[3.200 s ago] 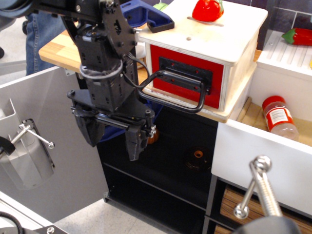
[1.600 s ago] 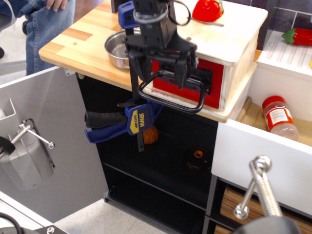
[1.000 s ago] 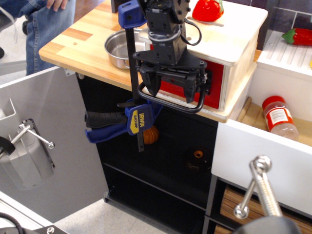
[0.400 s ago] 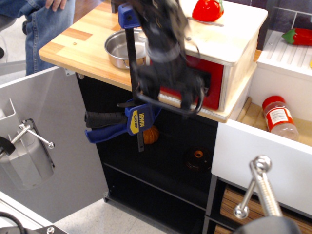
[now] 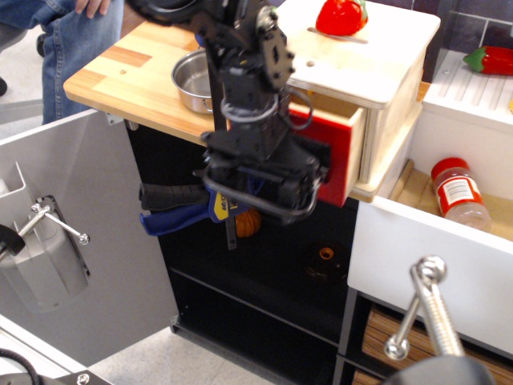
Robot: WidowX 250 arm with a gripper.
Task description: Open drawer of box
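The cream-white box (image 5: pixel 385 68) stands on the wooden counter, with a red pepper on top. Its drawer (image 5: pixel 337 152), red-fronted with a pale plywood side, stands pulled partway out toward me. My black gripper (image 5: pixel 263 183) hangs in front of the red front. Its two fingers stay wide apart and reach down through the big black loop handle (image 5: pixel 264 207), one near each end of the bar. The fingers do not pinch the bar. The arm hides the left part of the drawer front.
A steel bowl (image 5: pixel 192 79) sits on the counter (image 5: pixel 120 72) left of the box. A blue clamp (image 5: pixel 216 204) hangs from the counter edge behind my gripper. An open white drawer (image 5: pixel 433 257) with a spice jar (image 5: pixel 458 192) lies at the right. A grey cabinet door (image 5: pixel 88 233) stands open at the left.
My gripper came down from above, set its fingers through the loop handle, then pulled toward me and down. The red drawer front has slid out of the box.
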